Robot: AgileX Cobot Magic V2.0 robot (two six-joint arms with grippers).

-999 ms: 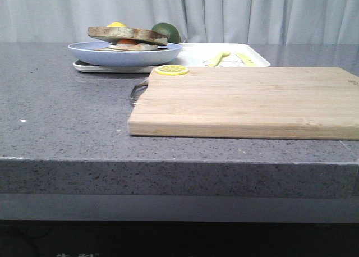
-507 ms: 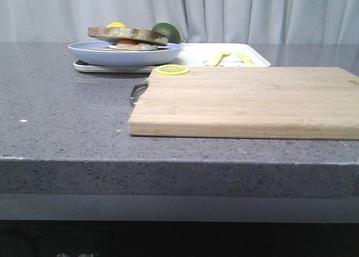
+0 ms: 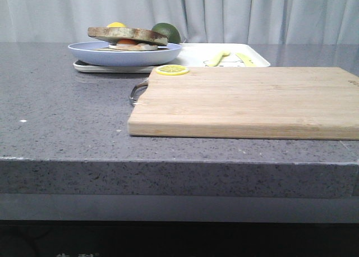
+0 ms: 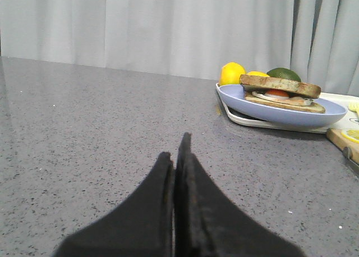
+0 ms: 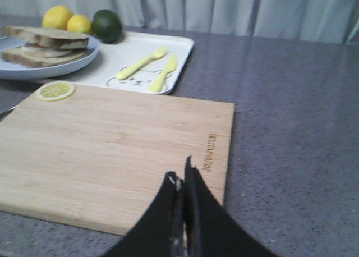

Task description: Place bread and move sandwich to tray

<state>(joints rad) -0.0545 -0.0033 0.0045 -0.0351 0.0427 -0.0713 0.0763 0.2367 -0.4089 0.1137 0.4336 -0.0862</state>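
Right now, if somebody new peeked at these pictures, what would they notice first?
Probably the big pale wooden cutting board in the middle of the grey table, with a yellow lemon slice on its far left corner. Behind it, a toast-and-egg sandwich sits on a round pale blue plate, resting on the flat white tray.

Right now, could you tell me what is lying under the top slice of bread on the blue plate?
Under the bread show a red-orange yolk, some egg white and a second slice, all on the blue plate, which sits on the tray. The bread hides the rest of the filling.
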